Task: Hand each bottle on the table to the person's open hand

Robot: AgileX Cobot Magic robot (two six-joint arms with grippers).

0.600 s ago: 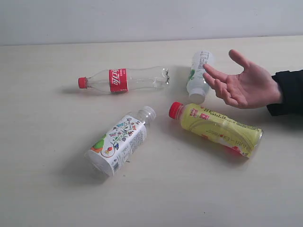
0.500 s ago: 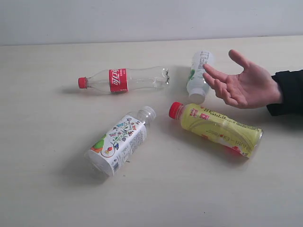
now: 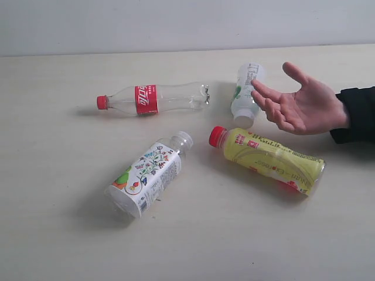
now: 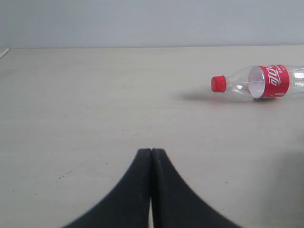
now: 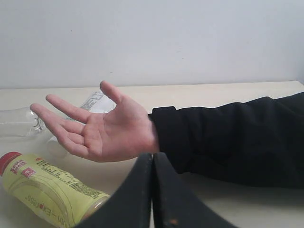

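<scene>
Exterior view: floral bottle (image 3: 149, 174) and green-label bottle (image 3: 246, 93) lie flat on table (image 3: 53, 246); can't place them against either claw.
left claw (image 4: 151, 153): fingers pressed together, empty; red-label bottle (image 4: 259, 81) ahead, well apart.
right claw (image 5: 152, 156): closed tight, empty; open hand (image 5: 102, 128) just ahead, palm up; yellow bottle (image 5: 52, 192) near.

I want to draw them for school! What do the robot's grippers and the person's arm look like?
The left gripper has two smooth matte black fingers widening in curves from a narrow tip. The right gripper looks alike, plus a tiny brownish speck. No cables or labels show. The person's hand is bare, light-skinned, with a black sleeve.
</scene>
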